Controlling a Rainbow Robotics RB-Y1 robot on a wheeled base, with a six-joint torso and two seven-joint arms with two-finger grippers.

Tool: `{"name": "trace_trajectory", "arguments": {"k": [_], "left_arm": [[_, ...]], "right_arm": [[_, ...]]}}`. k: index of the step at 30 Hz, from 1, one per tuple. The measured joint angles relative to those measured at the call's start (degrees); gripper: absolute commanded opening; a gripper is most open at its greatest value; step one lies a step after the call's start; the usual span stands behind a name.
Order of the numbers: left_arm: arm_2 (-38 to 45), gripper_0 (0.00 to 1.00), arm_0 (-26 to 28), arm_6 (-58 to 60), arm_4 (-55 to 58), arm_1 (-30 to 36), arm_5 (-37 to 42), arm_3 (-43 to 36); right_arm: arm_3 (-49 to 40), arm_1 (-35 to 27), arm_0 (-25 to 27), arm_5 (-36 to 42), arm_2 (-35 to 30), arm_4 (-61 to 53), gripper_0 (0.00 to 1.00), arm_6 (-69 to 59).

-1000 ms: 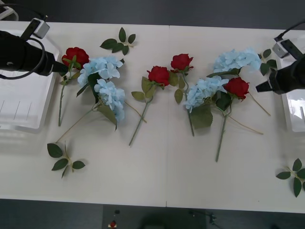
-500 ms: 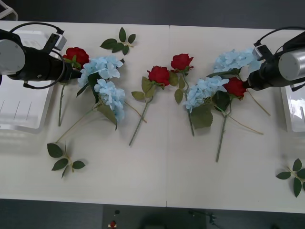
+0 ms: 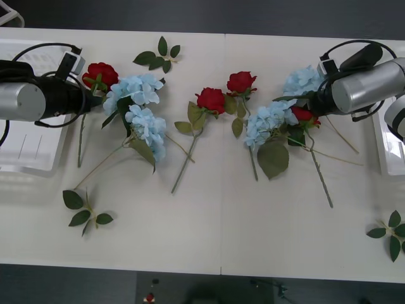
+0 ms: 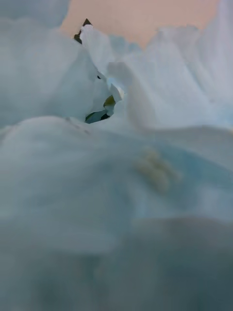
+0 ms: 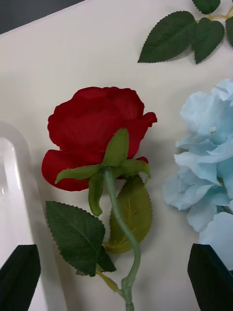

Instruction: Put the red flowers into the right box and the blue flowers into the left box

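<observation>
- The left gripper (image 5: 116,279), black-fingered with jaws apart, is at the counter's left end, poised over the stem of the leftmost artificial red rose (image 3: 99,74).
- From the left wrist, that rose's thin green stem (image 5: 121,228) runs straight down the gap between the two fingers, bloom at the far end, so its long axis crosses the line on which the jaws close.
- In my judgement a plain lowering and closing would catch the stem just under the bloom.
- This rose lies just beside the shallow white translucent left box (image 3: 25,136), yet it belongs in the right box (image 3: 391,142) at the far end of the white counter (image 3: 221,234).
- The right gripper (image 3: 316,101) is pushed in among the right-hand flowers, between a pale sky-blue hydrangea cluster (image 3: 302,80) and another red rose (image 3: 304,116).
- Its wrist camera is pressed against pale blue petals (image 4: 116,194), so I cannot tell how its jaws stand or what they touch.
- The right arm is nearer to that right-hand rose, whose stem trails away towards the front edge.
</observation>
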Motion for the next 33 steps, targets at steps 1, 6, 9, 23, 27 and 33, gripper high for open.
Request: {"name": "trace_trajectory", "arguments": {"k": [1, 6, 9, 23, 27, 33], "left_arm": [[0.0, 0.88, 0.0, 0.02, -0.23, 0.0, 0.0, 0.01], [0.0, 0.88, 0.0, 1.88, -0.83, -0.13, 0.0, 0.59], [0.0, 0.88, 0.0, 1.88, -2.25, -1.14, 0.0, 1.62], [0.0, 0.59, 0.0, 3.12, -8.57, -7.57, 0.0, 4.1], [0.0, 0.59, 0.0, 5.13, -8.61, -8.65, 0.0, 4.99], [0.0, 0.16, 0.0, 5.16, -9.87, -9.69, -0.01, 6.84]], "right_arm": [[0.18, 0.3, 0.0, -0.39, 0.13, 0.46, 1.0, -0.04], [1.32, 1.67, 0.01, -1.07, 0.05, 2.52, 0.99, -0.07], [1.6, 1.9, 0.01, -1.06, 0.05, 2.54, 0.86, -0.5], [2.33, 1.9, 0.01, -1.04, 0.05, 3.65, 0.0, -0.98], [2.36, 1.9, 0.01, -1.04, 0.05, 3.94, 0.0, -1.01], [2.36, 1.9, 0.01, -1.04, 0.05, 3.94, 0.0, -1.14]]}}
